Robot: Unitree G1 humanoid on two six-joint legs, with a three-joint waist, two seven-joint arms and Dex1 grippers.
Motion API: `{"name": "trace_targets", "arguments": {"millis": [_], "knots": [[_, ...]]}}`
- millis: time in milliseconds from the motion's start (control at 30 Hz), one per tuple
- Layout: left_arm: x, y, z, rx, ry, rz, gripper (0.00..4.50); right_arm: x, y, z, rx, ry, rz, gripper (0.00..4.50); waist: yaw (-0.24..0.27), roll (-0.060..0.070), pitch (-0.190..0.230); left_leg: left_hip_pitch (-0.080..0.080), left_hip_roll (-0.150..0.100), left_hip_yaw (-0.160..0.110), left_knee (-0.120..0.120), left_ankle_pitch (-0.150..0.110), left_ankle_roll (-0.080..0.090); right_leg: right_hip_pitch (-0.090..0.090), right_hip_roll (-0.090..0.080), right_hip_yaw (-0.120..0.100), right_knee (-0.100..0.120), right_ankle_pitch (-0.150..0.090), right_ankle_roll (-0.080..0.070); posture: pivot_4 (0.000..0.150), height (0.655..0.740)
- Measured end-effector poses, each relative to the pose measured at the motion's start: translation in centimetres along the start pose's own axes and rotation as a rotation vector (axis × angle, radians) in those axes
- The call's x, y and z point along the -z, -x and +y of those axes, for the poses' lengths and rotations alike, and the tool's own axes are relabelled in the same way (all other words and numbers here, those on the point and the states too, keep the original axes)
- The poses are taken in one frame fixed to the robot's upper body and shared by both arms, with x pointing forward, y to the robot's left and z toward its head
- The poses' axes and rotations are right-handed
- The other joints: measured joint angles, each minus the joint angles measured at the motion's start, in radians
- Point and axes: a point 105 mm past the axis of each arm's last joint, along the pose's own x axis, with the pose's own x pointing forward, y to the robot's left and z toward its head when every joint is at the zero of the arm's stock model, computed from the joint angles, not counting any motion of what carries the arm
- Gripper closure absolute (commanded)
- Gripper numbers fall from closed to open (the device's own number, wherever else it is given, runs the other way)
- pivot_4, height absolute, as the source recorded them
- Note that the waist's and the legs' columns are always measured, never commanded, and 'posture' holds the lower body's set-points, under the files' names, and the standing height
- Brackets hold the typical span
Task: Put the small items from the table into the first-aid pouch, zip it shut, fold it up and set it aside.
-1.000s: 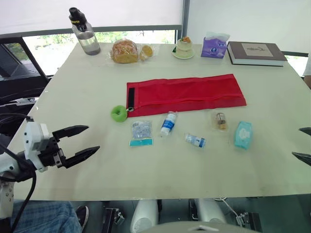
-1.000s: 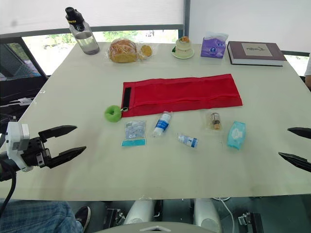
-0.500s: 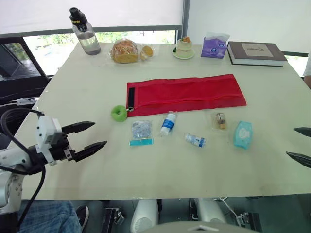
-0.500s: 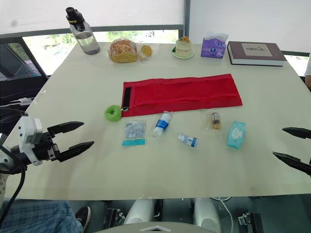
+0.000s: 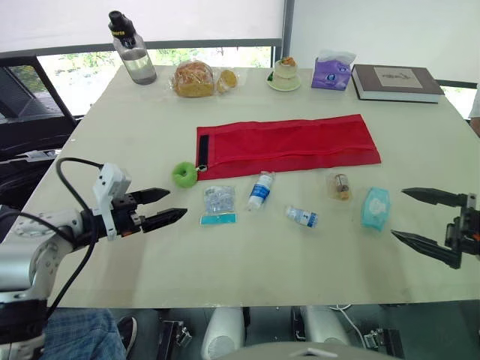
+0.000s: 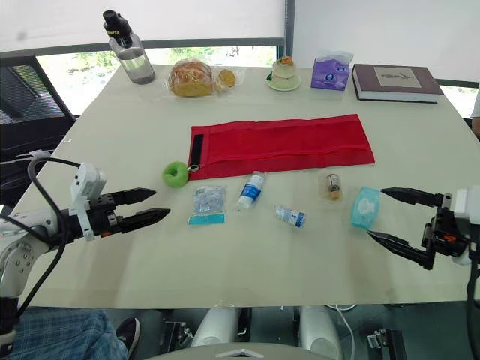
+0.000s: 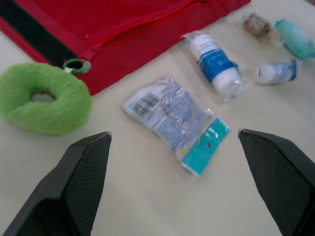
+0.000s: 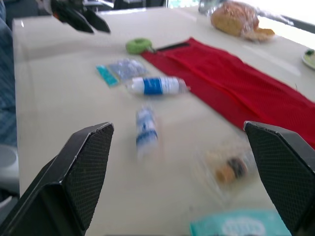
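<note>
The red first-aid pouch [image 5: 289, 145] lies flat mid-table, with a green ring pull [image 5: 183, 175] at its left end. In front of it lie a clear packet with a teal strip [image 5: 217, 203], a white-and-blue roll [image 5: 259, 190], a small vial [image 5: 301, 217], a small bagged item [image 5: 340, 185] and a teal wipes pack [image 5: 374, 208]. My left gripper [image 5: 168, 206] hovers open just left of the clear packet [image 7: 177, 120]. My right gripper [image 5: 415, 218] is open to the right of the wipes pack.
Along the far edge stand a water bottle [image 5: 132, 51], wrapped bread [image 5: 193, 79], a dessert on a plate [image 5: 283, 74], a purple tissue pack [image 5: 332, 71] and a book [image 5: 394, 81]. A black chair [image 5: 26, 105] sits off the table's left side.
My left gripper has moved right and forward toward the clear packet. My right gripper has come in from the right edge toward the wipes pack. Both stay open.
</note>
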Motion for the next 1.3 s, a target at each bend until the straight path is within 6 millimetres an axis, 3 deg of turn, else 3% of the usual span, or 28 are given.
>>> {"name": "trace_targets", "arguments": {"millis": [100, 133, 333, 767, 800, 867, 900, 1133, 1300], "knots": [[0.6, -1.2, 0.1, 0.006, 0.095, 0.037, 0.10, -1.1, -1.7, 0.2, -0.012, 0.020, -0.022, 0.00, -0.001, 0.000, 0.000, 0.000, 0.000, 0.000, 0.000, 0.000, 0.000, 0.000, 0.001, 0.000, 0.000, 0.000, 0.000, 0.150, 0.7400], [1.3, -2.0, 0.5, -0.009, 0.164, 0.075, 0.10, -2.3, -3.2, 0.4, -0.017, 0.060, -0.053, 0.00, -0.002, -0.002, 0.001, -0.001, -0.001, 0.000, 0.000, 0.000, 0.000, -0.001, 0.002, 0.000, 0.001, 0.000, 0.000, 0.150, 0.7400], [1.4, -3.0, 1.4, -0.091, 0.240, 0.117, 0.10, -3.4, -5.8, 1.5, -0.044, 0.082, -0.073, 0.00, 0.001, -0.003, 0.001, -0.002, -0.001, 0.000, 0.000, 0.000, 0.000, -0.001, 0.002, 0.000, 0.000, 0.004, 0.000, 0.150, 0.7400], [1.1, -5.8, 0.0, -0.006, 0.538, 0.041, 0.10, -3.9, -8.5, 1.7, -0.050, 0.095, -0.070, 0.00, 0.004, -0.004, 0.000, -0.002, -0.004, -0.001, 0.005, 0.000, 0.000, 0.002, 0.001, 0.000, 0.001, 0.005, 0.001, 0.150, 0.7400], [1.1, -5.9, 0.1, -0.009, 0.557, 0.034, 0.33, -3.9, -8.5, 1.5, -0.042, 0.095, -0.069, 0.00, 0.004, -0.004, 0.000, -0.002, -0.006, -0.001, 0.005, 0.000, 0.000, 0.003, 0.001, -0.001, 0.001, 0.005, 0.001, 0.150, 0.7400], [1.3, -6.1, 0.3, -0.018, 0.573, 0.032, 1.21, -3.9, -8.5, 1.4, -0.038, 0.095, -0.069, 0.00, 0.004, -0.004, 0.000, -0.002, -0.007, -0.002, 0.005, 0.000, 0.000, 0.003, 0.001, -0.001, 0.001, 0.004, -0.002, 0.150, 0.7400], [1.4, -6.1, 0.4, -0.020, 0.577, 0.032, 1.21, -3.9, -8.5, 1.4, -0.037, 0.095, -0.070, 0.00, 0.004, -0.004, 0.000, -0.002, -0.007, -0.003, 0.005, 0.000, 0.000, 0.003, 0.001, -0.001, 0.001, 0.003, -0.002, 0.150, 0.7400], [2.3, -7.3, 0.5, -0.023, 0.623, 0.045, 4.29, -3.5, -8.5, 1.4, -0.023, 0.091, -0.069, 0.00, 0.004, -0.004, 0.000, -0.002, -0.008, -0.006, 0.006, 0.000, 0.000, 0.004, -0.001, 0.000, 0.000, 0.004, -0.002, 0.150, 0.7400], [2.2, -7.8, 0.3, -0.013, 0.626, 0.025, 4.40, -3.4, -8.5, 1.3, -0.010, 0.091, -0.070, 0.00, 0.004, -0.004, 0.000, -0.002, -0.008, -0.008, 0.006, 0.000, 0.000, 0.004, -0.001, -0.001, 0.001, 0.004, -0.002, 0.150, 0.7400]]}}
